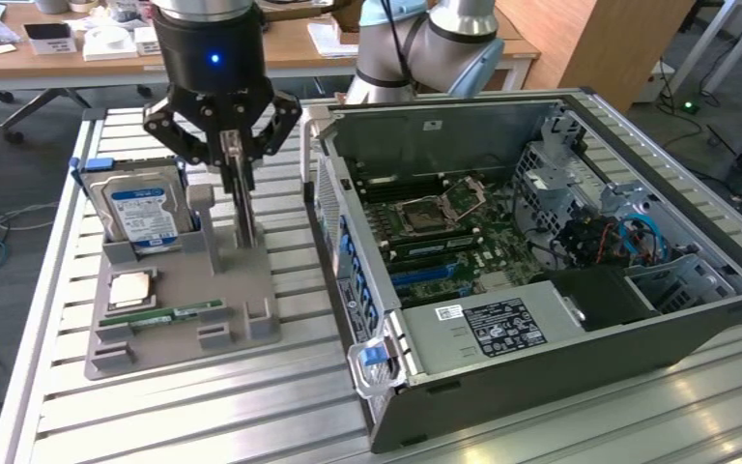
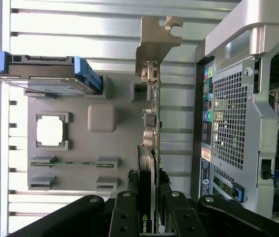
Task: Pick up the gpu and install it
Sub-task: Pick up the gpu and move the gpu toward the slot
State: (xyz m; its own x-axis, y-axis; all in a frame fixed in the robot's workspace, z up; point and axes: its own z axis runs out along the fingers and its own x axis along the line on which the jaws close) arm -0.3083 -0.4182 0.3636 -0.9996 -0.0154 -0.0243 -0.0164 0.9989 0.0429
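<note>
We are gripping the gpu [image 2: 150, 123] from straight above.
The tool [image 1: 237, 164] is pinching its top edge; the card is standing on edge beside the case [image 1: 680, 319].

Qty: 1 gpu [image 1: 243, 213], 1 hard drive [image 1: 139, 215], 1 CPU [image 1: 132, 288], 1 RAM stick [image 1: 181, 314], 1 gray holder [image 1: 236, 290], 1 open PC case [image 1: 578, 387], 1 slatted metal table [image 1: 152, 416].

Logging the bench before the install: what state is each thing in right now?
Gripper, shut on the graphics card.
Graphics card, upright, gripped.
Hard drive, upright in its slot.
Processor, lying flat.
Memory stick, seated in its slot.
Computer case, open, side off.
</note>
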